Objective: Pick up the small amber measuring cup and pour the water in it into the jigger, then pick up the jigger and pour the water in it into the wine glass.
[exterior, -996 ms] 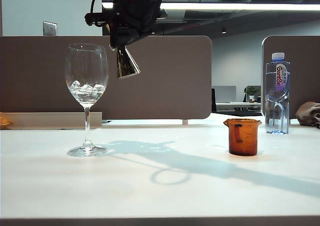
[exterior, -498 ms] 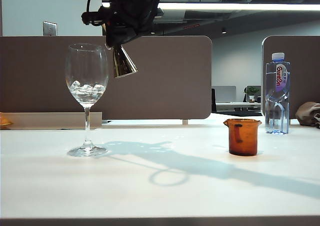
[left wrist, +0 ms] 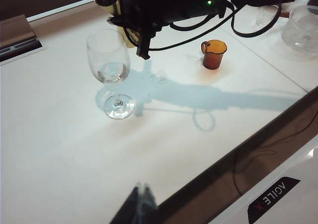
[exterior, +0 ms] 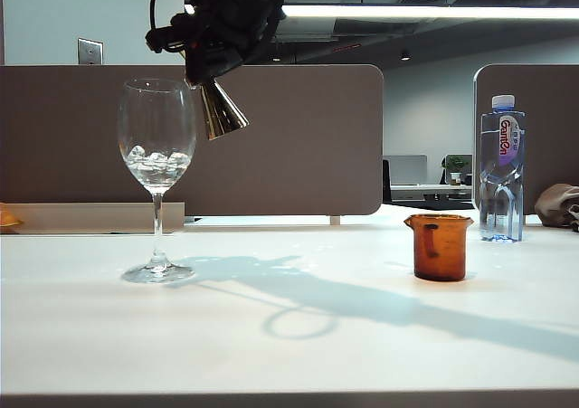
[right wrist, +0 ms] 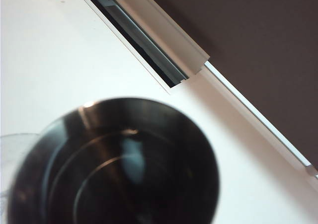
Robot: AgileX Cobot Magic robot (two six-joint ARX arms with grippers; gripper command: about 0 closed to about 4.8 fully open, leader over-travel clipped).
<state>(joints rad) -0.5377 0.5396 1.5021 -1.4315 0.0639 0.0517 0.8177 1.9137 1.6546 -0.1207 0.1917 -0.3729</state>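
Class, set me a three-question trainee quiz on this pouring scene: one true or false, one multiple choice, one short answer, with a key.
1. True or false: the amber cup stands on the table, held by no tool.
2. What does the right tool hold beside the rim of the wine glass?
A) the water bottle
B) the jigger
C) nothing
3. Where is the left tool in the left wrist view?

Key:
1. True. It stands upright near the water bottle.
2. B. The jigger is tilted, its wide lower cone showing below the tool.
3. High over the table's near edge, far from the glass, holding nothing; the view does not show whether it is open.
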